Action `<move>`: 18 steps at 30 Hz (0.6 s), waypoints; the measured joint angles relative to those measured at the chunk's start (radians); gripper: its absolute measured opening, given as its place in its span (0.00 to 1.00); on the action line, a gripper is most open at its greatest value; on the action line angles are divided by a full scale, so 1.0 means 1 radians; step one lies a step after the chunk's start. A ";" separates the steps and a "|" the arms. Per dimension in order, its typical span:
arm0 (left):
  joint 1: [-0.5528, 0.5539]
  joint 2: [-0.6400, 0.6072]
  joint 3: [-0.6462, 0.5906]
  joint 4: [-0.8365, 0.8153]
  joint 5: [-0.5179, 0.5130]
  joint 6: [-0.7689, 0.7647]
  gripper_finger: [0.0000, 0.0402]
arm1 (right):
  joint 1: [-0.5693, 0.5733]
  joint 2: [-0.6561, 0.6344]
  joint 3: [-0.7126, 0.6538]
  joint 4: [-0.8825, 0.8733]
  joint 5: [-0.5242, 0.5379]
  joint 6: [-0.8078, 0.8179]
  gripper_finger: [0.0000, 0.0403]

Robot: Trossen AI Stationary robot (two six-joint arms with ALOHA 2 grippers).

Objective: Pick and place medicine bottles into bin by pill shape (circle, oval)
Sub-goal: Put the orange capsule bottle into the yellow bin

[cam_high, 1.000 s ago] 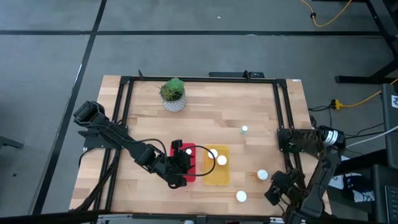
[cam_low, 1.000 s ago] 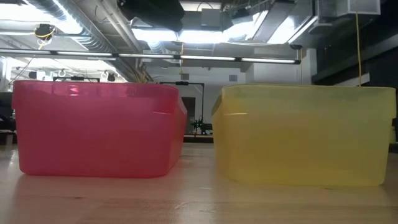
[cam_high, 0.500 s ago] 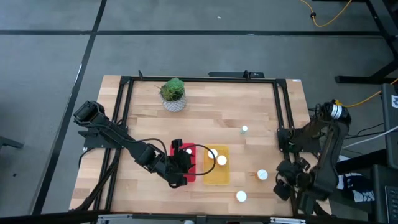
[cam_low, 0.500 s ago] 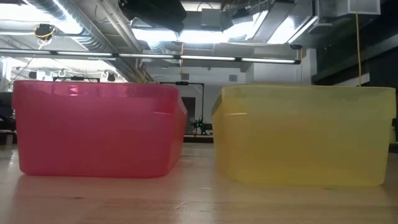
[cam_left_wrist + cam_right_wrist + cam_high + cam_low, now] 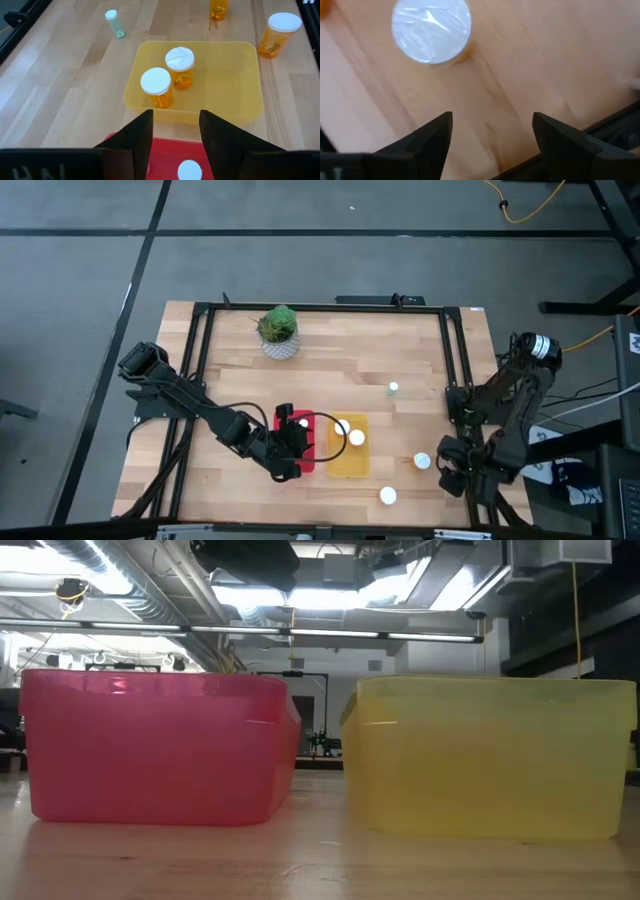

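A red bin (image 5: 296,452) and a yellow bin (image 5: 350,458) stand side by side near the table's front middle. Two orange bottles with white caps (image 5: 172,67) stand in the yellow bin, and one white cap (image 5: 190,170) shows in the red bin. Three bottles stand on the bare table: a small one (image 5: 393,389), one at the right (image 5: 422,462) and one near the front edge (image 5: 387,496). My left gripper (image 5: 176,135) is open and empty over the red bin. My right gripper (image 5: 443,466) is open and empty beside the right bottle, whose cap (image 5: 431,31) shows ahead of its fingers.
A potted green plant (image 5: 279,330) stands at the table's far left. A black frame rail (image 5: 455,360) runs along the table's edges. In the low view the red bin (image 5: 160,745) and the yellow bin (image 5: 490,755) fill the picture.
My right arm has turned at the table's front right corner and swung its gripper a little toward the far edge, nearer the bottle at the right. The bottles and bins have kept their places.
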 joint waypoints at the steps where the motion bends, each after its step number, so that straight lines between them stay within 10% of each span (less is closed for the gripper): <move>1: 0.000 0.000 0.000 0.000 0.000 0.000 0.38 | 0.000 0.000 -0.013 0.014 0.001 0.000 0.69; 18: 0.000 0.000 0.000 0.000 -0.006 0.000 0.38 | -0.005 0.000 -0.114 0.198 0.159 -0.235 0.69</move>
